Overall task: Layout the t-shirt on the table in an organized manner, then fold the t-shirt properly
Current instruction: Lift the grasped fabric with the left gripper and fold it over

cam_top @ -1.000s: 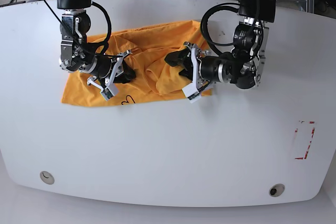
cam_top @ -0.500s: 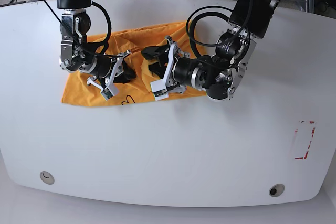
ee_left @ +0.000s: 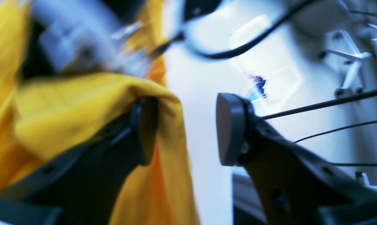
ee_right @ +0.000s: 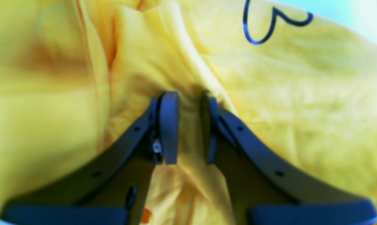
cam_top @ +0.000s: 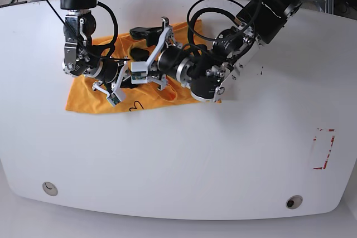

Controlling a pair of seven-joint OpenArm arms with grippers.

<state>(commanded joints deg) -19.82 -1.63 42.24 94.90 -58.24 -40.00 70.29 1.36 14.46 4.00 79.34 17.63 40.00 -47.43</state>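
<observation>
The left arm reaches in from the far right of the base view and lies low across the bright orange-yellow wrinkled cotton t-shirt (cam_top: 106,101), its forearm stretched toward the other arm. Its left gripper (cam_top: 140,43) stands with the jaws well apart; in the left wrist view a fold of the cloth drapes over one dark pad (ee_left: 146,129), while the other pad is bare against the white surface. Nothing is pinched between them.

The right arm comes down from the far left edge, elbow bent, wrist turned toward the middle of the garment. The right gripper (ee_right: 188,125) is closed on a raised ridge of the fabric, the two dark fingers nearly meeting with cloth bunched between.

The shirt lies crumpled on the far left half of the large glossy white table (cam_top: 178,154), its long axis running left to right. A black marking shows near the near hem; only a looping stroke is visible, and what it reads or depicts can't be made out.
</observation>
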